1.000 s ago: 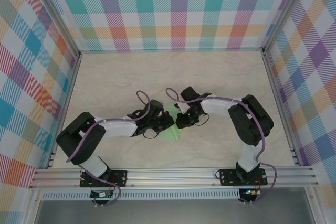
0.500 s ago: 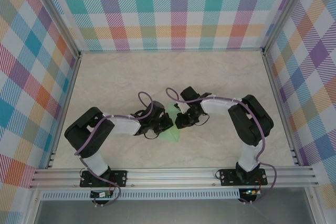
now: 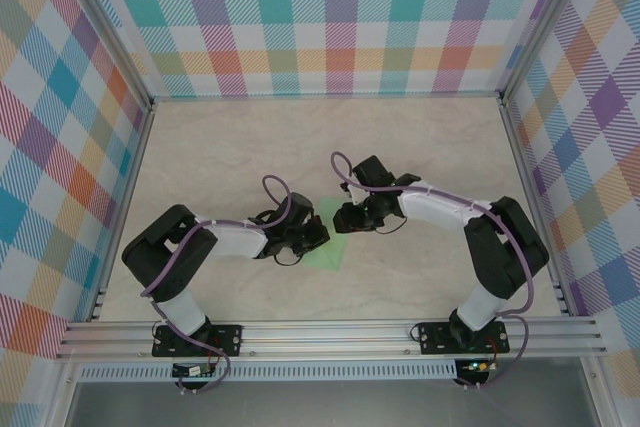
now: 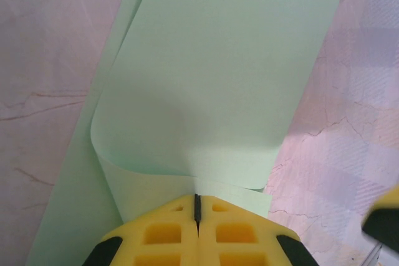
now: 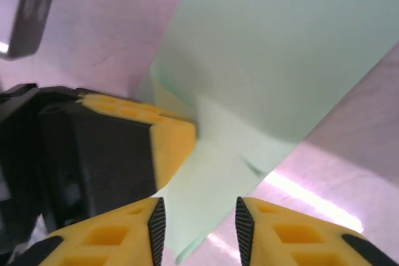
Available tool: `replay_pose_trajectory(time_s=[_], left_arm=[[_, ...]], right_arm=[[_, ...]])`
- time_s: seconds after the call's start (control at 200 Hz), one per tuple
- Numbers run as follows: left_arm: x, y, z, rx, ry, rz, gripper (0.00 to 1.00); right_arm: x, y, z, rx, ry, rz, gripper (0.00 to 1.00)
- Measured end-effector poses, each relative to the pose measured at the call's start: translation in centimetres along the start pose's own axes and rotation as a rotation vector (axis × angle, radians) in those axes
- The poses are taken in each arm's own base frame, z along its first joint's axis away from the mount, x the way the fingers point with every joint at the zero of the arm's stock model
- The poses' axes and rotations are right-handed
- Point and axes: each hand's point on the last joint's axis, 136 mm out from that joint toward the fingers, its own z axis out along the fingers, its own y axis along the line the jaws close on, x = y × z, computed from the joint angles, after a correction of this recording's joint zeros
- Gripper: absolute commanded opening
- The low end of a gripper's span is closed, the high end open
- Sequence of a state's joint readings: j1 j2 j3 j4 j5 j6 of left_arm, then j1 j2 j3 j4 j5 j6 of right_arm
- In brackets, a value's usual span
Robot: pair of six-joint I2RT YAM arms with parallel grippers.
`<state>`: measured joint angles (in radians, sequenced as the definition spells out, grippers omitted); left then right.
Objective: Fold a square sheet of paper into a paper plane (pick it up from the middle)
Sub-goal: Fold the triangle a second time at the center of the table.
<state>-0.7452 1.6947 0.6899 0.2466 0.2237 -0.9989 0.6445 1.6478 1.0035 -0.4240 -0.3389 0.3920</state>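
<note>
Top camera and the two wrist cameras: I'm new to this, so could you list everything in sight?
paper plane: one, light green, part folded, middle of the table, one flap curled upward
table: one, beige marbled, under everything
walls: three, multicoloured checks, left, far and right sides
rail: one, silver metal, near edge
cables: two, purple, along the arms
arms: two, white and black, bolted at the near edge
left fingers: yellow, shut on the paper plane
right fingers: yellow, open, close over the paper
</note>
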Motion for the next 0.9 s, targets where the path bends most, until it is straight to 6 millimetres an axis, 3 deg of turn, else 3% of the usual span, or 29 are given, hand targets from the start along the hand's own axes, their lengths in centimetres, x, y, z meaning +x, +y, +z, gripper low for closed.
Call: replay_pose_trajectory(time_s=[0.115, 0.225, 0.435, 0.9], left_arm=[[0.0, 0.0, 0.0, 0.0, 0.0, 0.0, 0.0], [0.0, 0.0, 0.0, 0.0, 0.0, 0.0, 0.0], [0.0, 0.0, 0.0, 0.001, 0.0, 0.0, 0.0], [0.0, 0.0, 0.0, 0.0, -0.001, 0.002, 0.0]], right_arm=[[1.7, 1.0, 0.9, -0.095, 0.039, 0.072, 0.1], [3.1, 2.3, 1.7, -0.152, 0.08, 0.114, 0.06], [3.9, 4.2, 2.7, -0.217, 0.111, 0.146, 0.05], [5.2, 3.3, 4.7, -0.196, 0.157, 0.216, 0.05]])
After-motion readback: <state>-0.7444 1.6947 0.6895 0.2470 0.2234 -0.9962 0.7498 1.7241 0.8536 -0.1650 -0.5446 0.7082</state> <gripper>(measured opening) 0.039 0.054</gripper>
